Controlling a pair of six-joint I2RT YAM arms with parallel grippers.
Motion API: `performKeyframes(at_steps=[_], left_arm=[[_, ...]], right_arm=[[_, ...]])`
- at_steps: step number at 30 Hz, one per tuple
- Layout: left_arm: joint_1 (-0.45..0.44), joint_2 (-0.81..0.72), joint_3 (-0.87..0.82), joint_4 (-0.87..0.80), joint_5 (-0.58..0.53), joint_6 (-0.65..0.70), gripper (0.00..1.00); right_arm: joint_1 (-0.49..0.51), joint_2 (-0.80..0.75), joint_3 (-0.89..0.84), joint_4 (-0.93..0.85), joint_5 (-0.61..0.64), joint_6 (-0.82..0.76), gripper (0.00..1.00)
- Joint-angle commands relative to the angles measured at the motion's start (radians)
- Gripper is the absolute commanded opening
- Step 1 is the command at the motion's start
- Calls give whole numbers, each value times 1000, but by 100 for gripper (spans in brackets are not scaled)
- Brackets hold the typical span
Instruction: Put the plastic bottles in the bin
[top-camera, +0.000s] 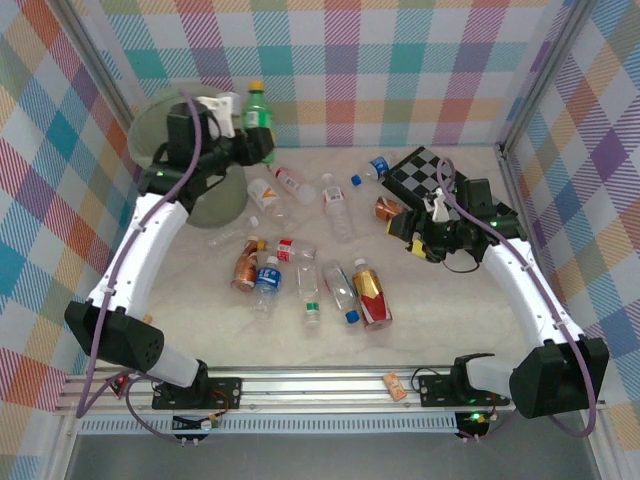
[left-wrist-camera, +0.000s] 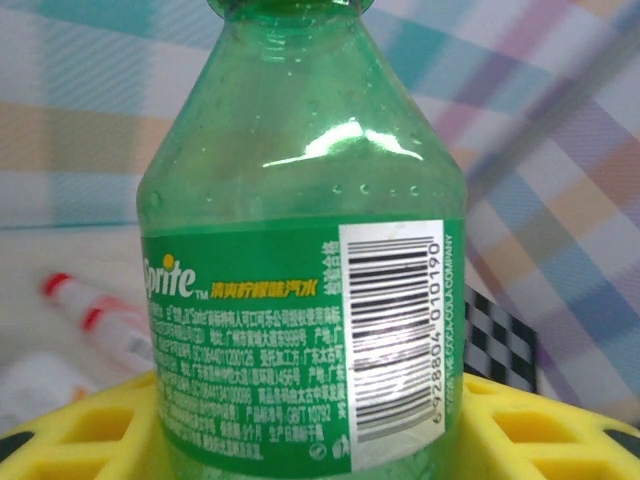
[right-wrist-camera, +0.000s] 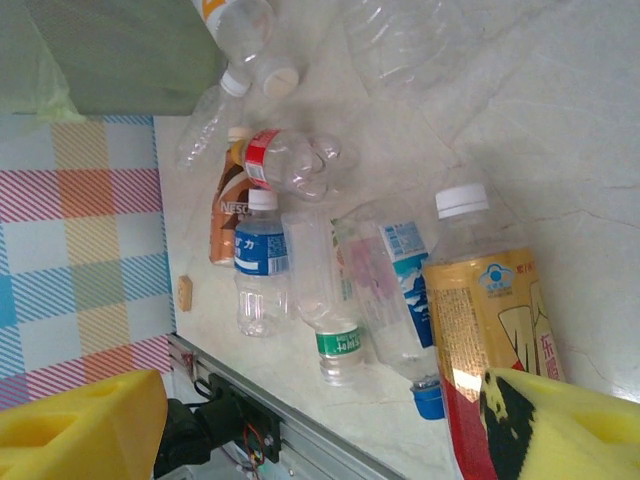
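Top view: pale marbled table (top-camera: 450, 310), plaid walls, plastic bottles (top-camera: 340, 215) scattered. The left gripper (top-camera: 245, 142) holds the green bottle (top-camera: 260, 112) upright just beside the translucent bin (top-camera: 215, 205). Left wrist: yellow pads (left-wrist-camera: 80, 430) clamp its glossy body. Right wrist: the right gripper (right-wrist-camera: 320, 400) gapes wide, empty, over the gold-labelled bottle (right-wrist-camera: 490, 330).

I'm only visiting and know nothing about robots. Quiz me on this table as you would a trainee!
1. True or false: the left end effector holds a green bottle.
2. In the top view, the checkerboard lies: A) at the far right of the table, B) at the near left, C) in the middle.
3. Fill in: the right end effector is ___.
Key: 1 true; 2 A; 3 open.
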Motion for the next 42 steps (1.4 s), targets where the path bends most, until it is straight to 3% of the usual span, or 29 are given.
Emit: performKeyframes(at_steps=[1, 6, 10, 20, 25, 32, 38, 42], left_arm=[[83, -22, 68, 26, -73, 1, 27], [222, 67, 151, 5, -117, -34, 19], [270, 211, 293, -108, -181, 10, 17], [279, 667, 811, -469, -263, 105, 14], [279, 712, 766, -504, -265, 109, 16], [278, 722, 668, -489, -243, 119, 29], [279, 684, 612, -460, -225, 120, 64], [279, 664, 602, -463, -218, 129, 78]], right_arm=[[7, -22, -14, -48, -1, -48, 81], [15, -46, -27, -97, 32, -82, 81], [18, -70, -56, -113, 43, -91, 81], [22, -115, -90, -163, 118, -120, 81], [23, -117, -118, -168, 131, -133, 79], [24, -117, -122, -177, 154, -142, 79], [24, -122, -134, -175, 153, -139, 79], [26, -120, -137, -174, 161, -137, 80]])
